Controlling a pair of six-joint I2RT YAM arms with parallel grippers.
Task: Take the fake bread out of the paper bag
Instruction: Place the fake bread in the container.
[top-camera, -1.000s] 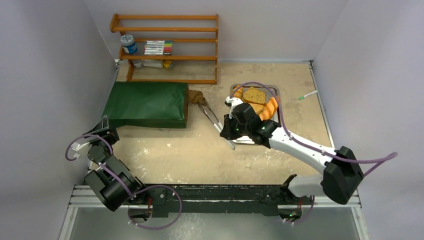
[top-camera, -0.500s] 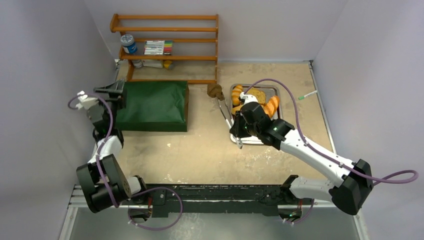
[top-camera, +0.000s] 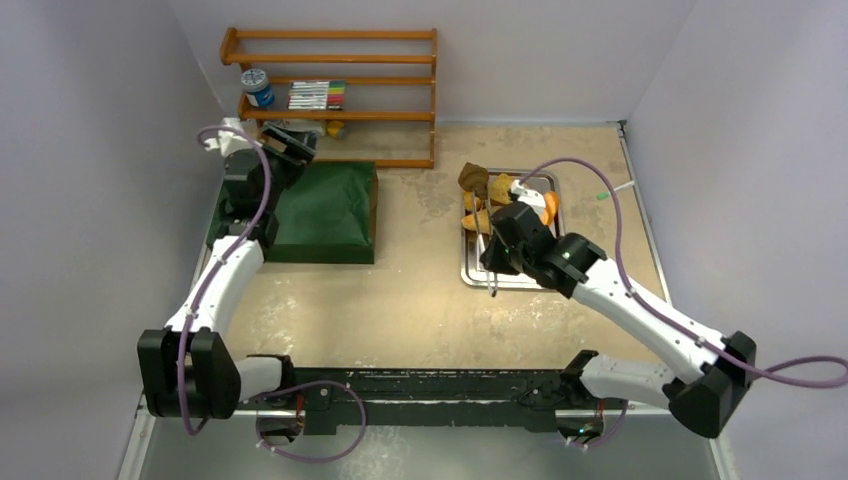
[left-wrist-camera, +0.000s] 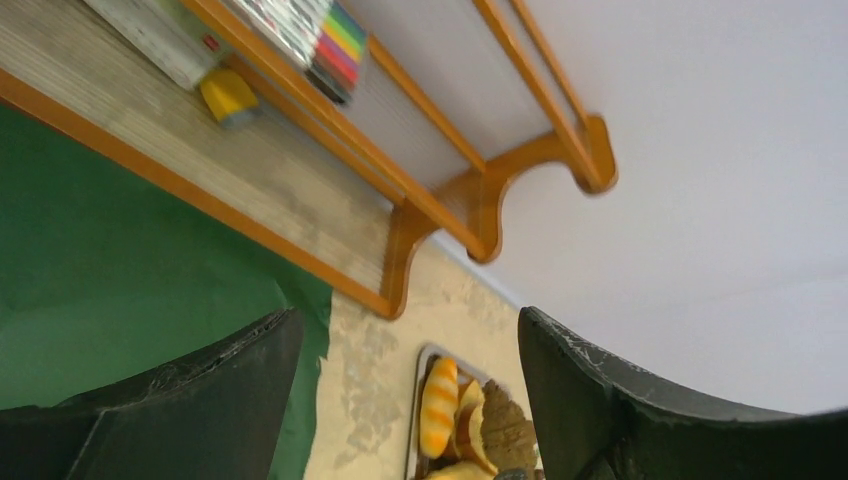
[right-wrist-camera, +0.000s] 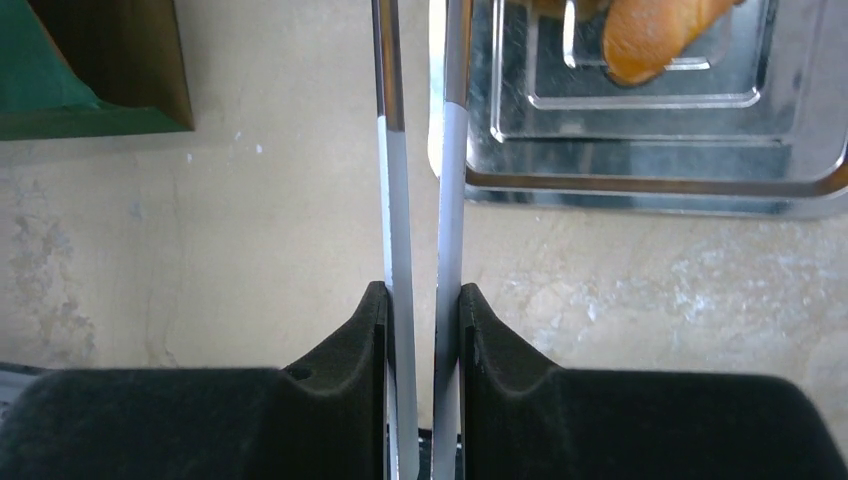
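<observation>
One dark bread slice (top-camera: 473, 180) beyond right hand (right-wrist-camera: 422, 300), seemingly in tongs (right-wrist-camera: 392, 150).

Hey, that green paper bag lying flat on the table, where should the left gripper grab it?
Probably the closed left end of the paper bag, from above with the open left gripper. The bag lies flat with its mouth facing right toward the metal tray, so only a pinched-up fold or edge gives purchase.
</observation>
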